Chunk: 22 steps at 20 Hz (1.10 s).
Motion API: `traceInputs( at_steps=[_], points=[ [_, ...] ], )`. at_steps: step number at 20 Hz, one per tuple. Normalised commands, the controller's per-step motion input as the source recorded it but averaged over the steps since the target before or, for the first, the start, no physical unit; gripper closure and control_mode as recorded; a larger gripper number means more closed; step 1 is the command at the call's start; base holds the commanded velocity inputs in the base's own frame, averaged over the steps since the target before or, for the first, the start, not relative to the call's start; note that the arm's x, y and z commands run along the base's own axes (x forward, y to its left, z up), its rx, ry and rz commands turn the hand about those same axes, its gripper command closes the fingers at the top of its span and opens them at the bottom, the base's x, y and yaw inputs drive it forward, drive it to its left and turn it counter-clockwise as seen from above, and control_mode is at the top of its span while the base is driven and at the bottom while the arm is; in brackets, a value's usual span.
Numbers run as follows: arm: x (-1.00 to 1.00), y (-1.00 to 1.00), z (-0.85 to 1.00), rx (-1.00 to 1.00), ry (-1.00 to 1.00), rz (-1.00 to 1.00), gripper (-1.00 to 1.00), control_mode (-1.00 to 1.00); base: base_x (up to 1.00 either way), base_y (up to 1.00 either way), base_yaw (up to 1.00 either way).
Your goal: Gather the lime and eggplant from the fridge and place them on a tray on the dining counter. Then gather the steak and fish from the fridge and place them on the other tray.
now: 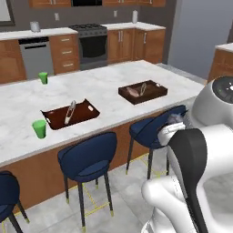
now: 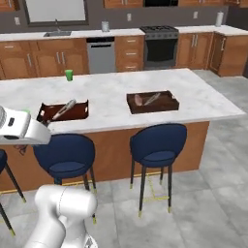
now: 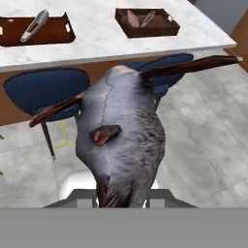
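Fish (image 3: 121, 145) is clamped in the gripper (image 3: 121, 196), big and grey, hanging over the floor short of the blue stools (image 3: 43, 89). Both trays (image 1: 70, 113) (image 1: 143, 92) sit apart on the dining counter (image 1: 104, 84), each holding something already.

1. No text, label, brand, number or sign is showing legibly in any of the views.
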Motion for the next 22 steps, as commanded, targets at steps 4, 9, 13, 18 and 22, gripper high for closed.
traceInputs(
  at_steps=[4,9,13,18,22],
  points=[
    [0.0,0.0,0.0,0.0,0.0,0.0,1.0,1.0,1.0,-0.25,0.41],
    [0.0,0.0,0.0,0.0,0.0,0.0,1.0,1.0,0.74,-0.38,0.36],
    [0.0,0.0,0.0,0.0,0.0,0.0,1.0,1.0,0.68,-0.42,0.31],
    [0.0,0.0,0.0,0.0,0.0,0.0,1.0,1.0,0.52,-0.55,0.26],
    [0.0,0.0,0.0,0.0,0.0,0.0,1.0,1.0,0.51,-0.57,0.22]
  ],
)
